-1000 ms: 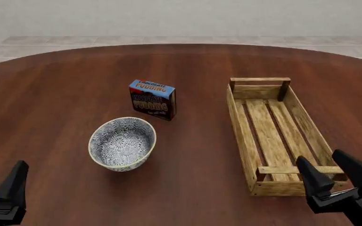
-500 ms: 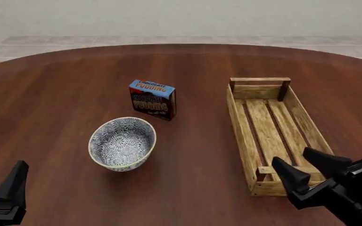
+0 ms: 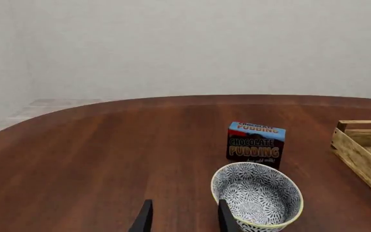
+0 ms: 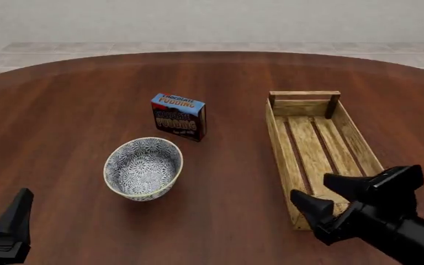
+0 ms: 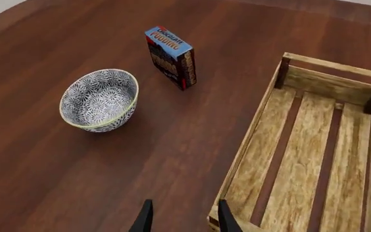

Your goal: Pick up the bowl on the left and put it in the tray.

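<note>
1. The right gripper (image 4: 328,197) hangs above the near end of the tray (image 4: 278,130). Its two dark fingers are spread apart and there is nothing between them; it touches no object.
2. In the right wrist view, the fingertips (image 5: 145,218) stand on both sides of the tray's near left corner (image 5: 219,218), over the wood and the table beside it.
3. The left gripper (image 4: 9,218) is low at the near left corner of the front view. Only one dark finger is seen well there. In the left wrist view both fingertips (image 3: 144,220) show with a gap between them, so the jaws are parted and hold nothing.
4. The bowl (image 4: 143,168) stands upright on the table (image 4: 72,105), left of the centre, well apart from both grippers. It is empty inside.
5. The pudding box (image 4: 178,116) stands upright just behind the bowl, a little to the right, not touching it.
6. The tray lies on the right side of the table, its long side running away from the arms, with nothing in it.
</note>
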You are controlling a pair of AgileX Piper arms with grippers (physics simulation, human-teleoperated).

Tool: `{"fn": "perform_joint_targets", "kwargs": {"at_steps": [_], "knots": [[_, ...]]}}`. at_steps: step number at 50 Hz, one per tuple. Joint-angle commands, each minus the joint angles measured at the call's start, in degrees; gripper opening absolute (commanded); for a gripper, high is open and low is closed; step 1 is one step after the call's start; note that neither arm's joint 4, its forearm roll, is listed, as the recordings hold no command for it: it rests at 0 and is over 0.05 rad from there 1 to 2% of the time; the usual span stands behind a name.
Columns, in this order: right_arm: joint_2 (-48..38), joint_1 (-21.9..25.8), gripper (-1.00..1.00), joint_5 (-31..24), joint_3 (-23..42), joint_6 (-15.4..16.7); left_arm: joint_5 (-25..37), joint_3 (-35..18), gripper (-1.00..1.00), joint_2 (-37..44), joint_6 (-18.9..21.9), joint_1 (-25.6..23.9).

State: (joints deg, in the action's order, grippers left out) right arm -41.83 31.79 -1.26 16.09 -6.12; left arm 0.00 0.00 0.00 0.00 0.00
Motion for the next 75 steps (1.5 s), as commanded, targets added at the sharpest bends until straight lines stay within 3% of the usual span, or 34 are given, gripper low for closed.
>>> {"fn": "perform_joint_targets", "kwargs": {"at_steps": [1, 11, 12, 22, 47, 59, 75], "knots": [[-6.7, 2.9, 1.0, -1.3, 2.7, 3.0, 0.0, 0.0, 1.0, 0.0, 0.0, 0.0], [-9.2, 3.8, 1.0, -5.3, 6.5, 5.0, 0.0, 0.0, 1.0, 0.0, 0.0, 0.0], [-9.3, 4.2, 1.0, -6.1, 7.1, 4.1, 0.0, 0.0, 1.0, 0.0, 0.0, 0.0], [-10.2, 4.2, 1.0, -11.5, 13.4, 7.5, 0.0, 0.0, 1.0, 0.0, 0.0, 0.0], [-16.7, 7.0, 1.0, -15.5, 21.6, 8.2, 0.0, 0.0, 1.0, 0.0, 0.0, 0.0], [-23.5, 5.4, 1.0, -14.6, 28.3, 11.4, 0.0, 0.0, 1.0, 0.0, 0.0, 0.0], [-27.0, 7.0, 1.0, -16.0, 36.5, 12.3, 0.0, 0.0, 1.0, 0.0, 0.0, 0.0]]}}
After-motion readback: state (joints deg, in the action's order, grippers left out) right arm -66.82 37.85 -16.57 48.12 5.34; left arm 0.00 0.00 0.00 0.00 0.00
